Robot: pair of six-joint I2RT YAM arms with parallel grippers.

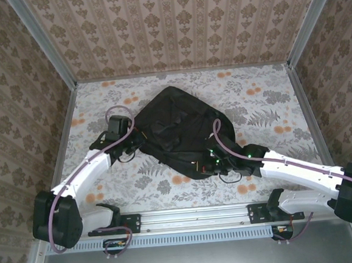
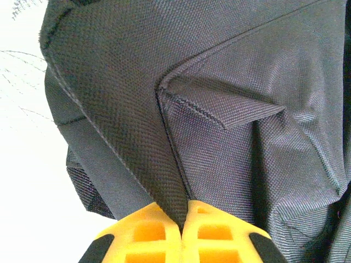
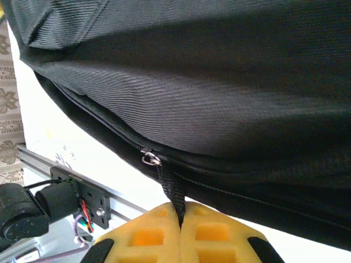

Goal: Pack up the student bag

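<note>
Nearest, we find the right jaws fully closed on the black webbing zipper pull (image 3: 171,189) of the large black fabric backpack (image 1: 176,128). The left jaws pinch its left-side fabric fold (image 2: 174,197). The backpack lies centred on the floral surface (image 1: 265,100).

Item count:
- student bag (image 1: 179,131): 1, black.
- bench (image 1: 253,101): 1, floral top.
- Arms: 2, left arm (image 1: 85,172) and right arm (image 1: 301,170).
- Claws: 2, left claw (image 2: 182,216) and right claw (image 3: 181,216).
- Yellow fingers (image 2: 142,233): 2 per claw, 4 total.
- Bag hardware in the right wrist view: zipper slider (image 3: 150,159) x1, pull strap (image 3: 171,189) x1.
- Left wrist view: sewn fabric tab (image 2: 230,109) x1.
- purple cables (image 1: 106,117): 2, one per arm.
- Aluminium rail (image 1: 195,217): 1, at the bench's near edge.
- Wallpapered walls (image 1: 180,27): 3.
</note>
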